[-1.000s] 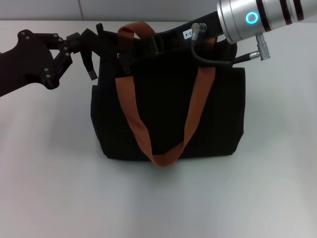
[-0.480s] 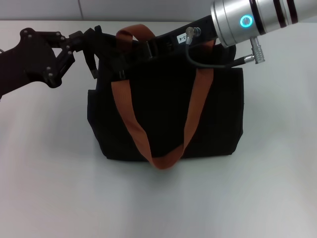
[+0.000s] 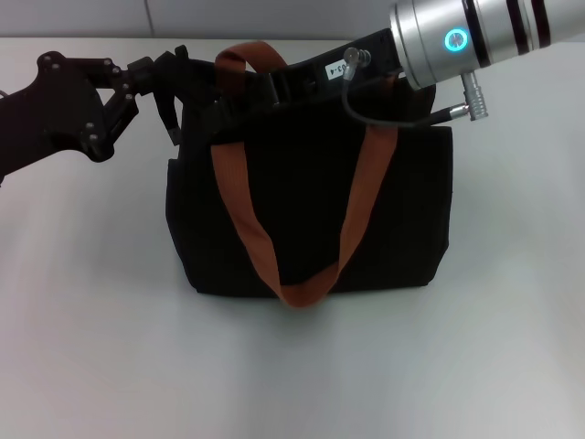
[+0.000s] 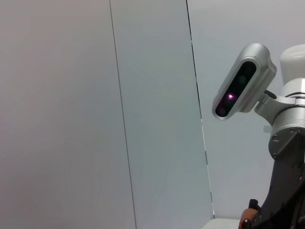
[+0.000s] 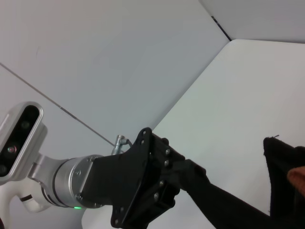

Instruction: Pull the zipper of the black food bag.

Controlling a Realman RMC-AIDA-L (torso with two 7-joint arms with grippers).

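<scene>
The black food bag (image 3: 311, 201) stands upright mid-table, its orange-brown straps (image 3: 249, 224) hanging down the front. My left gripper (image 3: 176, 91) is at the bag's top left corner and looks shut on the fabric there. My right gripper (image 3: 274, 87) reaches in from the upper right and lies along the bag's top edge, near the left strap. The zipper pull tab is hidden among the black parts there. In the right wrist view the left arm's black hand (image 5: 143, 186) reaches toward the bag's edge (image 5: 281, 176).
The white table (image 3: 91, 347) spreads around the bag. The right arm's silver wrist (image 3: 448, 37) and its cable (image 3: 393, 114) hang over the bag's top right. The left wrist view shows mostly a wall and the right arm with its wrist camera (image 4: 240, 83).
My right gripper has slid left along the bag's top edge. The left strap and the bag's left side shifted a little. In the last half second almost nothing moved.
</scene>
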